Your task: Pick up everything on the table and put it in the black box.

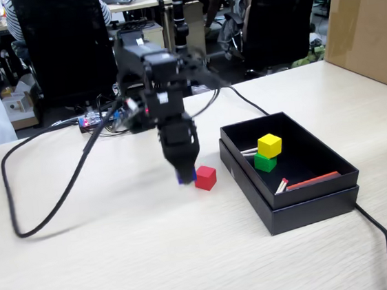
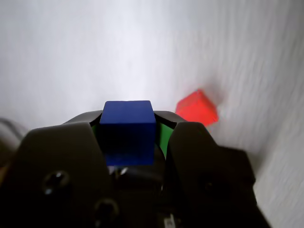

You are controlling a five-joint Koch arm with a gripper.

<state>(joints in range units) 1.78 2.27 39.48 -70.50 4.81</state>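
You've got the gripper (image 2: 128,142) clamped on the blue cube (image 2: 128,130), low over the table (image 1: 123,263) just beside the red cube (image 1: 205,178); next: lift & carry to black box (image 1: 324,204), yellow (image 1: 270,145) & green (image 1: 265,162) already in.

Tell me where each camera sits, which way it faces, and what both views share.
Fixed view: beside the table, above tabletop height, looking across at the arm, gripper and black box.
Wrist view: on the gripper, looking down past the jaws at the tabletop.
Shared: blue cube between the jaws, red cube beside them.
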